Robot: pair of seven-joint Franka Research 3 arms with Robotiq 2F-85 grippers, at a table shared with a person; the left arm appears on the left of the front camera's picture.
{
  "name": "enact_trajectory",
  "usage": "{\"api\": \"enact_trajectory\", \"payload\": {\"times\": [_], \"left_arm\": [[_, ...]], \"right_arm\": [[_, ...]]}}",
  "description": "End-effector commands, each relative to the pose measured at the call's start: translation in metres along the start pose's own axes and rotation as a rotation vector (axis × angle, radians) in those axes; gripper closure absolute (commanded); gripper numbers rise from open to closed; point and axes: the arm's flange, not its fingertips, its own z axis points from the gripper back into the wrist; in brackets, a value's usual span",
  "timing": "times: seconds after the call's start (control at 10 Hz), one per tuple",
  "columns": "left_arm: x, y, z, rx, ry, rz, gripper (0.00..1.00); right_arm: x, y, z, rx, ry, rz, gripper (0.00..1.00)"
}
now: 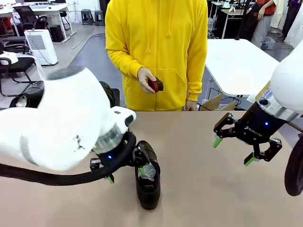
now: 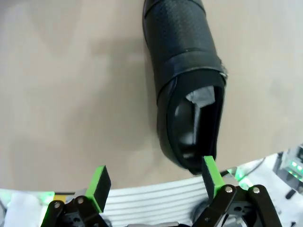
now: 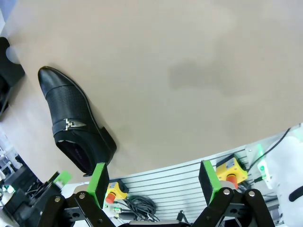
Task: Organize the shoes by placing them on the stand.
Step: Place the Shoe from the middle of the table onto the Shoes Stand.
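We count one shoe (image 1: pixel 147 182) in the front view, lying on the tan surface (image 1: pixel 203 189) at 6 o'clock, toe away from the robot. The left pincer (image 1: pixel 124 174) hangs at its heel end, at 9 o'clock of the shoe, fingers spread, one green pad (image 2: pixel 211 176) just beside the heel rim. The right pincer (image 1: pixel 233 151) hovers at 3 o'clock, well apart, fingers spread, gripping nothing. We count one person (image 1: pixel 156 52) at 12 o'clock, one hand (image 1: pixel 147 80) holding one small reddish-brown brush (image 1: pixel 155 85).
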Motion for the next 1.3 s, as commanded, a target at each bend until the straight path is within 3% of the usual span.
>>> {"api": "enact_trajectory", "payload": {"times": [0.0,0.4,1.0,1.1,1.2], "left_arm": [[0.015,-0.017,-0.021,0.05,-0.063,0.005,0.0],[0.025,-0.024,-0.041,0.098,-0.127,-0.021,0.0],[0.027,-0.018,-0.054,0.142,-0.045,-0.014,0.0],[0.026,-0.018,-0.058,0.158,-0.016,-0.022,0.1],[0.025,-0.018,-0.062,0.172,0.001,-0.027,0.29]], "right_arm": [[0.003,0.0,0.003,-0.002,0.001,0.016,0.0],[0.003,0.0,0.003,-0.002,0.001,0.016,0.0],[0.003,0.0,0.003,-0.002,0.001,0.016,0.0],[0.003,0.0,0.003,-0.002,0.001,0.016,0.0],[0.003,0.0,0.003,-0.002,0.001,0.016,0.0]]}}
